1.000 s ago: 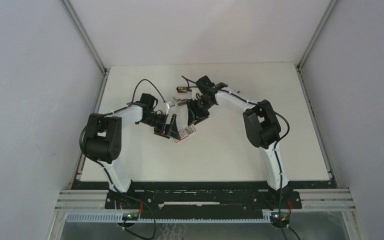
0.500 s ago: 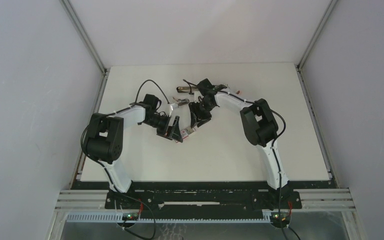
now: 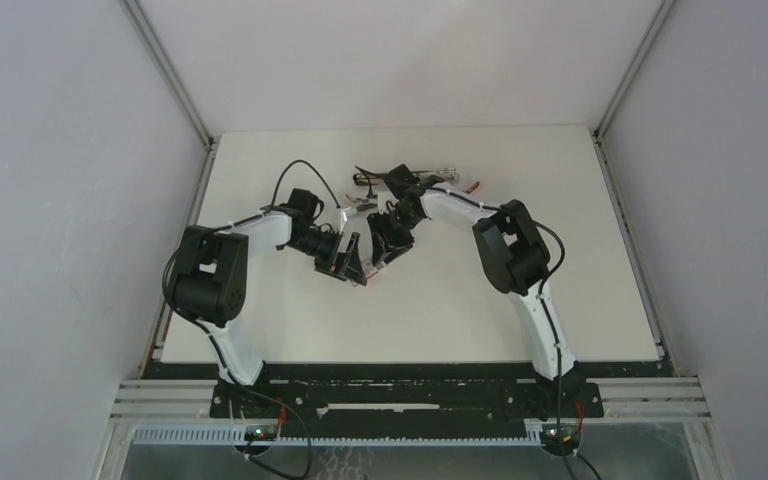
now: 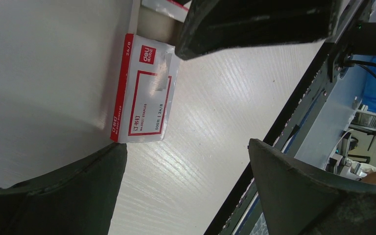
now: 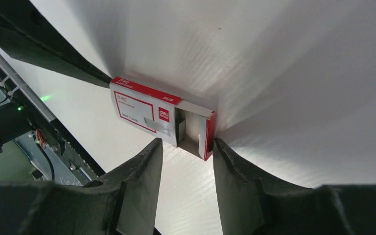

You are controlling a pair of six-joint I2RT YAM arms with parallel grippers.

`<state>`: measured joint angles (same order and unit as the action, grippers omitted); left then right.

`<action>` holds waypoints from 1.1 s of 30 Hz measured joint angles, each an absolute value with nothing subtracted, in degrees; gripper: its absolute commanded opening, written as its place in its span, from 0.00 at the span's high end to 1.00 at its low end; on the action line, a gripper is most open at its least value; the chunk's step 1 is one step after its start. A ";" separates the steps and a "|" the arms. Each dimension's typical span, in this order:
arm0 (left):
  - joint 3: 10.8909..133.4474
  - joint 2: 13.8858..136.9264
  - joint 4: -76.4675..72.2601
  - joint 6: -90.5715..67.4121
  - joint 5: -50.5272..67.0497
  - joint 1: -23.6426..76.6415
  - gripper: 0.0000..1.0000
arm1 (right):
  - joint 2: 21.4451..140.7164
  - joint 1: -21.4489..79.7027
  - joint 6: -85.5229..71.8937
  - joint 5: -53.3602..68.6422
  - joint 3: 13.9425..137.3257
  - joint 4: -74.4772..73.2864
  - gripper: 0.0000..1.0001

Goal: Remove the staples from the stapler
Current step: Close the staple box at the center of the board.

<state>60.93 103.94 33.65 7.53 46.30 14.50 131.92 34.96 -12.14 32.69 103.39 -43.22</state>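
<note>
Your left gripper is wide open and your right gripper half open, both empty at the red-and-white box on the counter; it is labelled as staples, so you likely must next reach for the stapler just behind.

- The stapler is small, silvery metal with dark parts. It lies on the white bench just above the centre of the top view, too small to tell whether it is open.
- A second, darker stapler lies just above the first.
- The staples cannot be made out for sure. A short pale-grey metallic bit lies right of both, in the upper centre.
</note>
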 measured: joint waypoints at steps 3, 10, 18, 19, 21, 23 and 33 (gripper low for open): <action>60.93 103.94 33.65 7.51 46.26 14.52 0.00 | 132.05 35.77 -11.90 33.54 103.39 -43.24 0.57; 60.93 103.94 33.61 7.46 46.24 14.52 0.00 | 132.33 36.80 -11.55 35.24 103.39 -43.24 0.57; 60.93 103.96 33.54 7.09 46.22 14.52 0.00 | 132.97 37.45 -11.60 37.95 103.39 -43.13 0.57; 60.93 103.96 33.54 7.07 46.24 14.52 0.00 | 133.01 37.58 -11.60 38.24 103.39 -43.13 0.57; 60.93 103.96 33.54 7.07 46.22 14.52 0.00 | 133.16 37.78 -11.62 38.74 103.39 -43.13 0.57; 60.93 103.96 33.56 7.07 46.19 14.52 0.00 | 133.21 37.91 -11.66 39.07 103.42 -43.18 0.57; 60.93 103.96 33.56 7.07 46.13 14.48 0.00 | 133.19 37.82 -11.29 38.37 103.57 -43.59 0.57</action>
